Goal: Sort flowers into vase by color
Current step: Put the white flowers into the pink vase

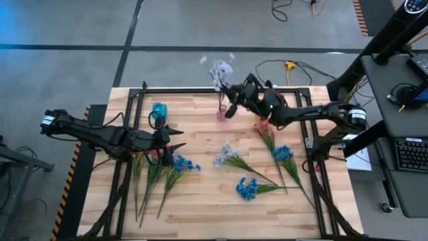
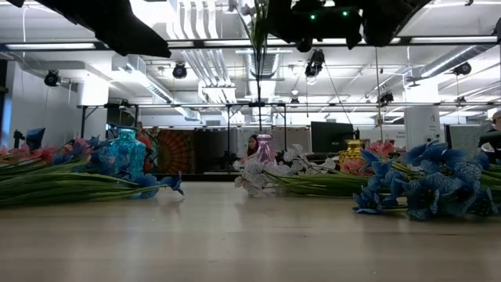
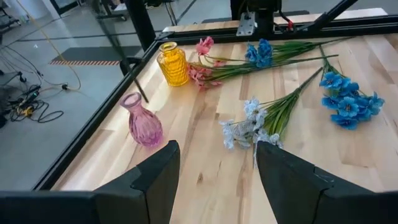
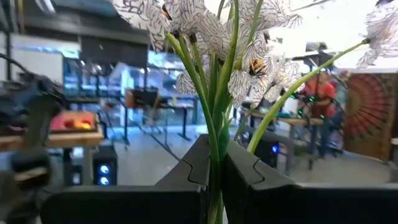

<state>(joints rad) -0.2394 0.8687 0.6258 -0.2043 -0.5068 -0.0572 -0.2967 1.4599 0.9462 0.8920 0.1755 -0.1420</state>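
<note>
wooden table (image 1: 200, 201), no readable writing; right tool (image 4: 214, 163) grips white flower (image 4: 205, 28).

We see the pale wooden worktop (image 1: 200, 201) with a teal glass vase (image 1: 158, 112) at its left rear, a pink glass vase (image 1: 221, 112) at the middle rear and a yellow glass vase (image 3: 172, 63) right of that. Blue-blossomed sprays (image 1: 249, 188) lie toward the front right; a white-blossomed spray (image 1: 227, 156) lies behind them.
</note>
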